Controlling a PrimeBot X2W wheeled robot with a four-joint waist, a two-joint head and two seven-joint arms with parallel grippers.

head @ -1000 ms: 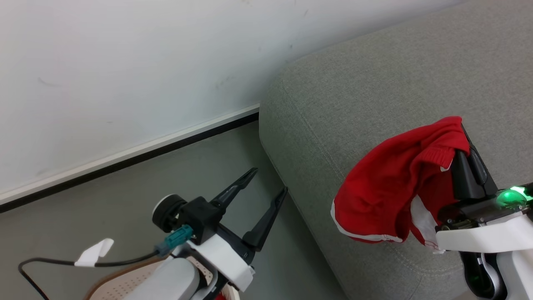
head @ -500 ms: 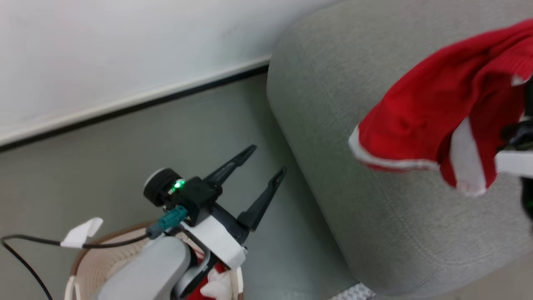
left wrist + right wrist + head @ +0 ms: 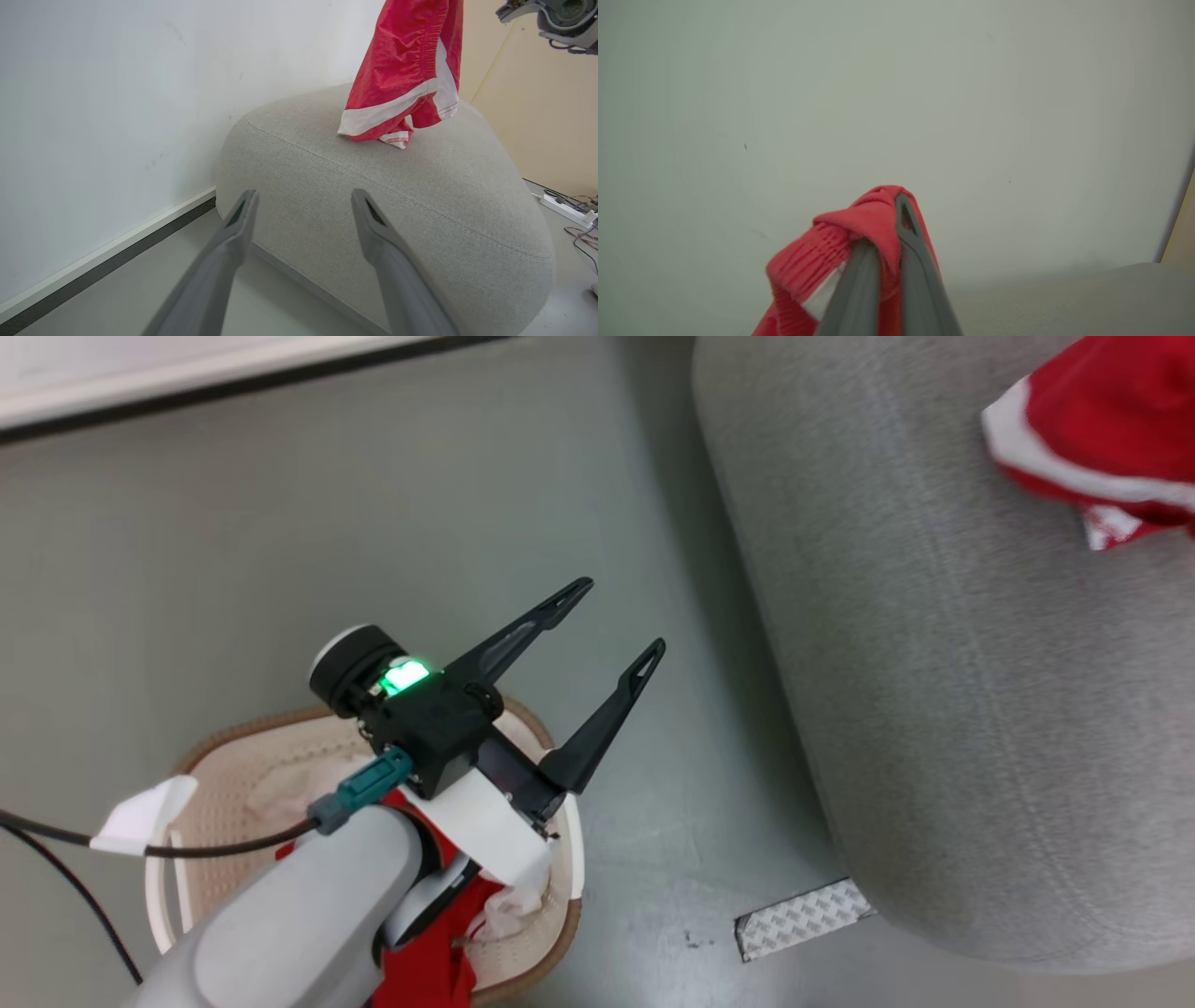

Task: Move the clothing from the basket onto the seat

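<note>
The clothing, pinched by the right hand, hangs over the seat in the left wrist view (left hand spread).

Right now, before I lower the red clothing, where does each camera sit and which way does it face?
Head view: on the head, looking down at floor, basket and seat edge; the open left hand and its forearm show, clothing at top right.
Left wrist view: on the left wrist, facing seat and wall; its spread fingers show.
Right wrist view: on the right wrist, facing the wall; the right hand shows, shut on the clothing.
Shared: head and left wrist views both show seat and hanging clothing.
</note>
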